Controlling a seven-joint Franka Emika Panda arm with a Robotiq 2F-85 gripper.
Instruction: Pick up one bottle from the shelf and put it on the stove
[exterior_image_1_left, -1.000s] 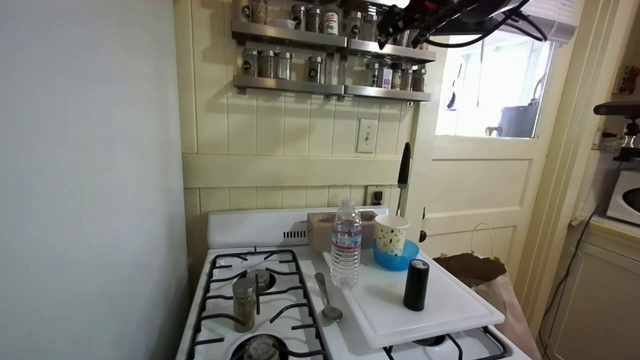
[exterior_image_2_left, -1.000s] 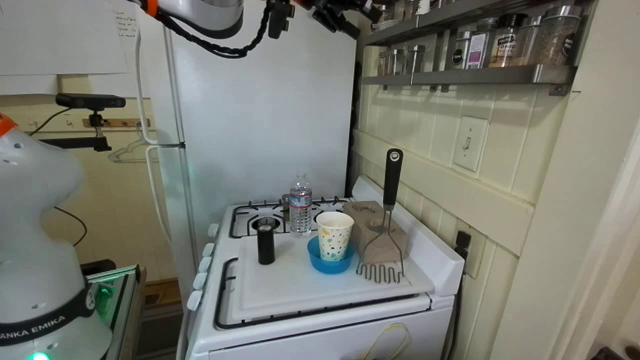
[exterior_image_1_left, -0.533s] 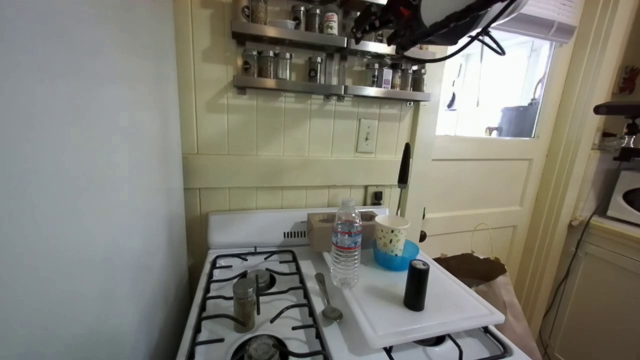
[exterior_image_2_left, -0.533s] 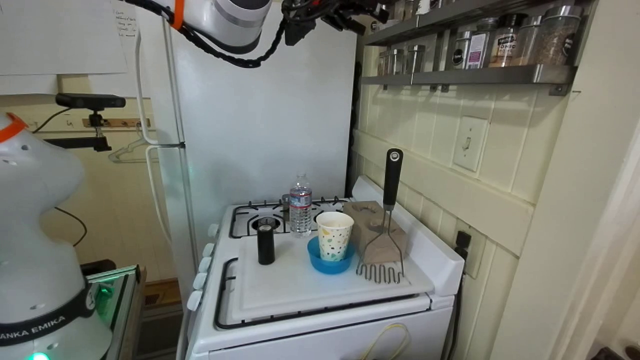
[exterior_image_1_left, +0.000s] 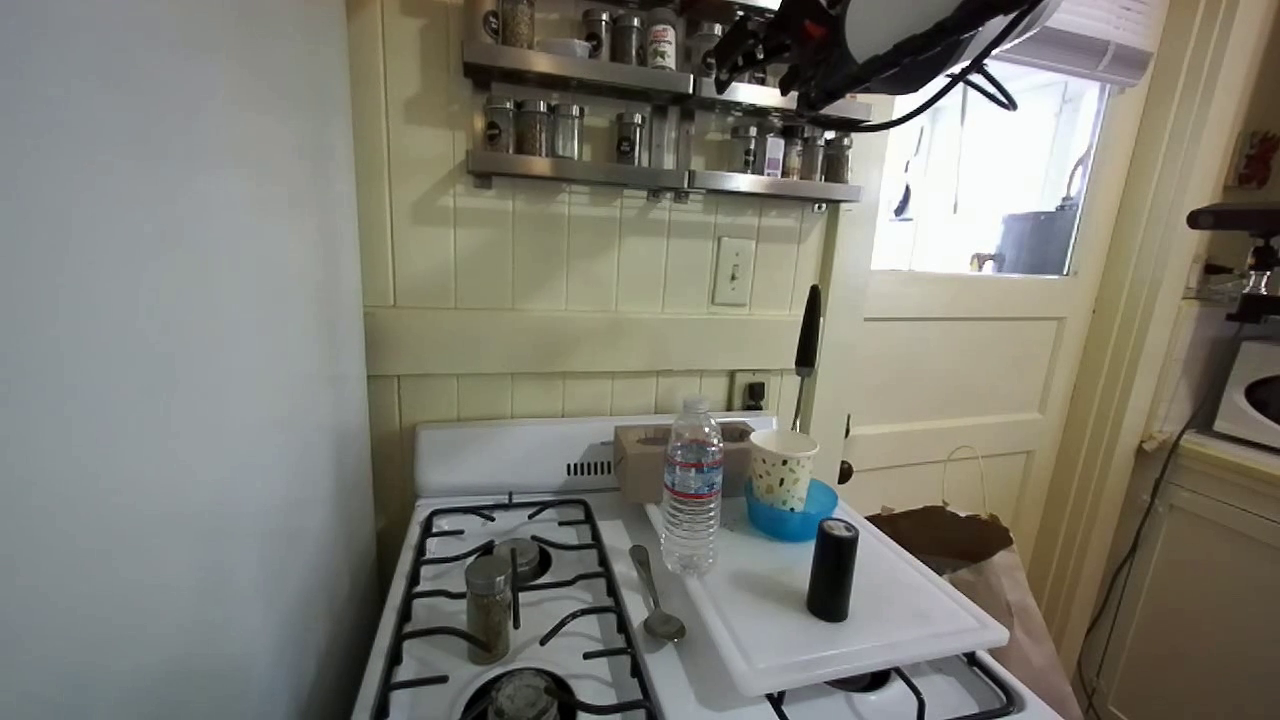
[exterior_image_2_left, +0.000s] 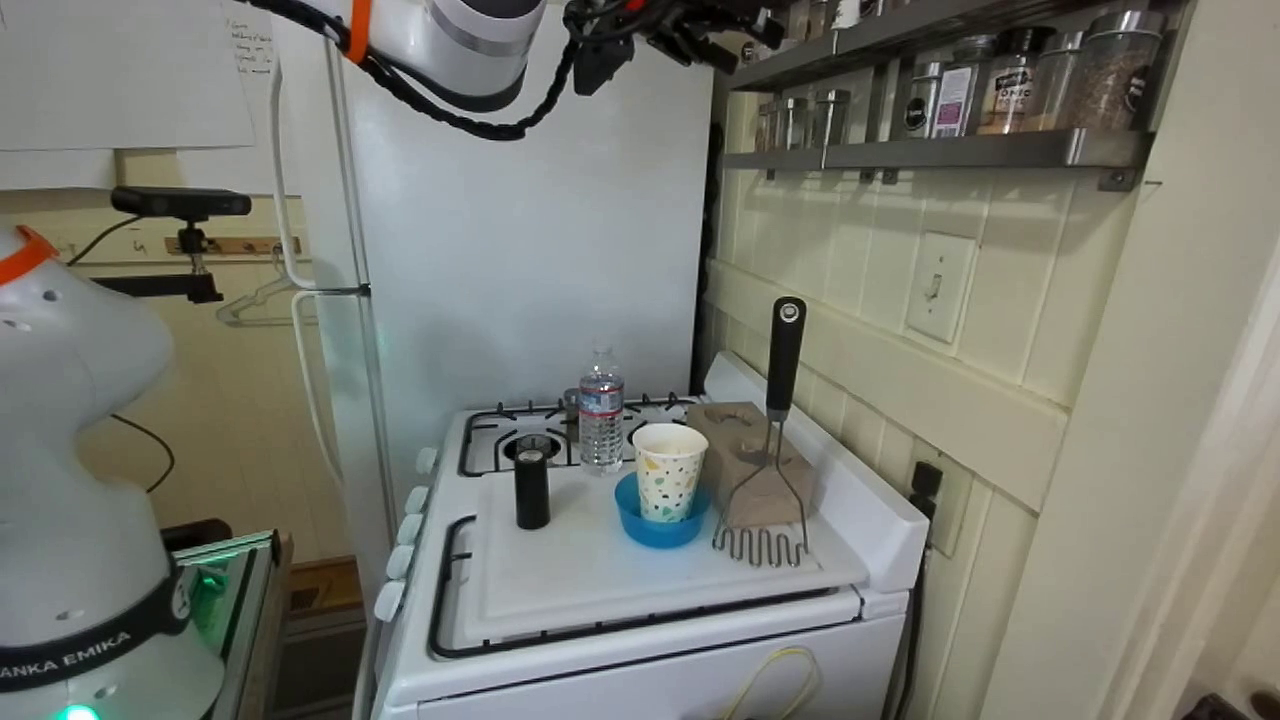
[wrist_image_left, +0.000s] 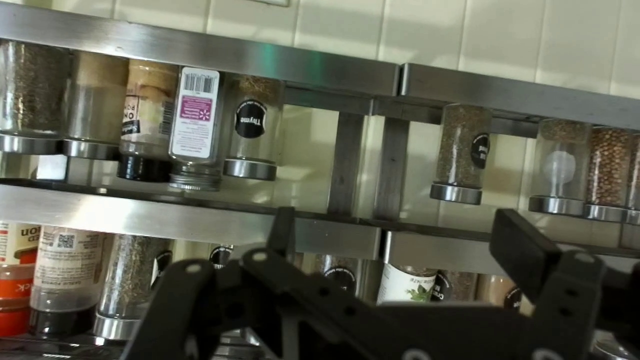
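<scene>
The two-tier metal shelf (exterior_image_1_left: 580, 170) hangs above the stove, with rows of small spice jars; it shows too in an exterior view (exterior_image_2_left: 1000, 150) and upside down in the wrist view (wrist_image_left: 200, 50). My gripper (exterior_image_1_left: 762, 85) is open and empty in front of the upper tier. In the wrist view its fingers (wrist_image_left: 400, 227) stand wide apart across the upper rail, with a white-labelled jar (wrist_image_left: 407, 285) behind the gap. Several jars and a thyme jar (wrist_image_left: 252, 127) stand on the lower tier. The white stove (exterior_image_1_left: 450, 460) is below; a spice jar (exterior_image_1_left: 488, 612) stands upright on its grate.
A white board (exterior_image_1_left: 740, 640) on the stove bears a water bottle (exterior_image_1_left: 692, 490), a black cylinder (exterior_image_1_left: 832, 570), a blue bowl (exterior_image_1_left: 820, 500) with a paper cup (exterior_image_1_left: 783, 460), and a brown box (exterior_image_2_left: 745, 460). A masher (exterior_image_2_left: 786, 360) rises tall there. The fridge (exterior_image_2_left: 530, 230) stands beside the stove.
My gripper has moved along and toward the shelf since a second ago. In the last half second it has shifted only slightly, a little lower. The things on the stove have not moved.
</scene>
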